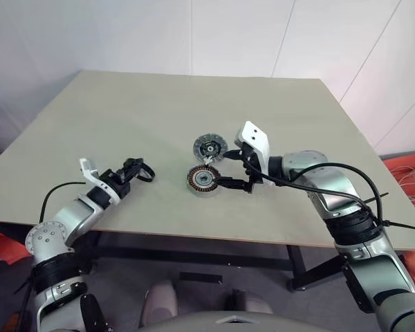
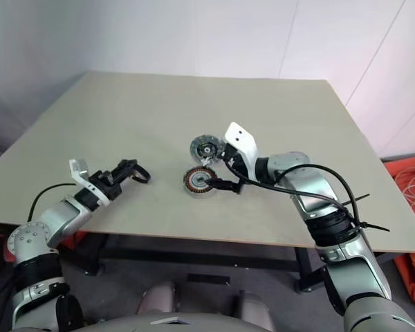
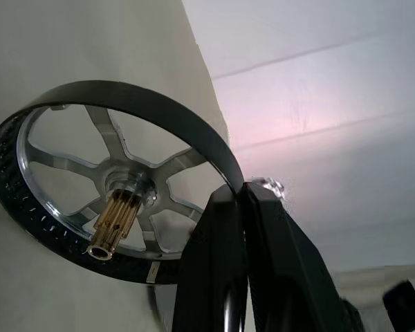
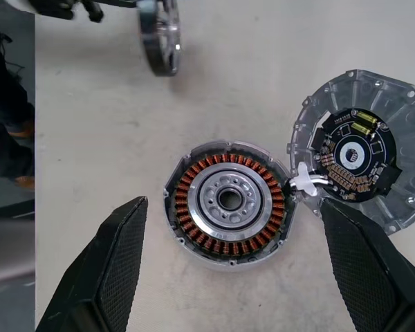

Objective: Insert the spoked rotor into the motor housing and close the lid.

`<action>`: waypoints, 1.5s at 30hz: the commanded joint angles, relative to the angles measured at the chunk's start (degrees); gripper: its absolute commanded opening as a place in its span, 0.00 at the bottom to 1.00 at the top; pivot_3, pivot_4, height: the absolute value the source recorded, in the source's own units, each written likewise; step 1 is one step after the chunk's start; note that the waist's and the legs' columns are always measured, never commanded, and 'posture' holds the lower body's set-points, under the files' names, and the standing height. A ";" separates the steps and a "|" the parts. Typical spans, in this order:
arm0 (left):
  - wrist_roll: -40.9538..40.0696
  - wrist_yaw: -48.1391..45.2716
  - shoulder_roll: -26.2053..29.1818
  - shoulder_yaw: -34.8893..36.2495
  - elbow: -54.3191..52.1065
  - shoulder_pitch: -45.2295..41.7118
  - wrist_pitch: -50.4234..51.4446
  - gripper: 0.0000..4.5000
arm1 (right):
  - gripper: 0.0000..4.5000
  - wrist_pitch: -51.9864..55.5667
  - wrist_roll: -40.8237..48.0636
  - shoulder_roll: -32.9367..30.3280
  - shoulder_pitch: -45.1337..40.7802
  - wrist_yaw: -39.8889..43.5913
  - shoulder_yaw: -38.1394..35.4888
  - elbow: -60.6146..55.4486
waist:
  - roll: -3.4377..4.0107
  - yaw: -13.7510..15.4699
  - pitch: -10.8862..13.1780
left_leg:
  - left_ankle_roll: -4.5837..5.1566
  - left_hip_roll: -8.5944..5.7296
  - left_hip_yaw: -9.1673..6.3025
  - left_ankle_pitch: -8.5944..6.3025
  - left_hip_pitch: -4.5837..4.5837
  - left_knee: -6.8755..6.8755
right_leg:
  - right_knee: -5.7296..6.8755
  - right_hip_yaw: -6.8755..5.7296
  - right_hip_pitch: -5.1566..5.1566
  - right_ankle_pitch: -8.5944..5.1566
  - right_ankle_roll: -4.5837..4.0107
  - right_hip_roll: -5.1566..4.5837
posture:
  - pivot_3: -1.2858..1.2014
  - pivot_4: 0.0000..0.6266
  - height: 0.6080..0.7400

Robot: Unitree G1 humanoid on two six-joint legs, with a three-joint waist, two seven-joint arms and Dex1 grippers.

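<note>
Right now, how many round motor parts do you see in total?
3. The spoked rotor is held in the left gripper. The motor housing lies on the table, between the open right gripper's fingers. The lid lies beside the housing.

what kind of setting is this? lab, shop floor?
Probably a robot test lab, not a shop floor: a plain beige tabletop against bare white wall panels, holding only a copper-wound motor housing, its flat grey lid and the silver spoked rotor.
</note>
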 commanded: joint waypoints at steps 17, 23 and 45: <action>9.92 -12.06 0.59 -10.31 -0.75 -2.84 -7.63 0.00 | 1.00 -0.86 0.89 -0.88 0.84 -1.36 -3.27 -1.52 | 0.01 -0.26 0.00 | 0.00 0.00 0.00 0.00 0.01 0.02 | -0.01 0.02 -0.01 0.01 0.03 0.01 | 0.52 0.00 1.00; 18.56 -14.77 1.31 -12.60 -1.92 1.20 -12.89 0.00 | 1.00 -0.72 0.96 -0.74 0.82 -1.21 -3.08 -1.62 | 0.01 -0.21 0.00 | 0.00 0.02 0.00 0.00 0.03 0.02 | 0.00 0.01 0.01 0.01 0.03 0.01 | 0.52 0.00 1.00; 8.60 -9.18 1.91 -3.93 -9.35 7.03 -10.24 0.99 | 1.00 -1.01 0.69 -0.59 0.35 -0.56 -2.41 -1.01 | 0.02 -0.24 -0.01 | 0.01 0.03 0.04 -0.01 0.11 0.05 | 0.03 0.00 0.05 0.01 0.00 0.00 | 0.52 0.00 1.00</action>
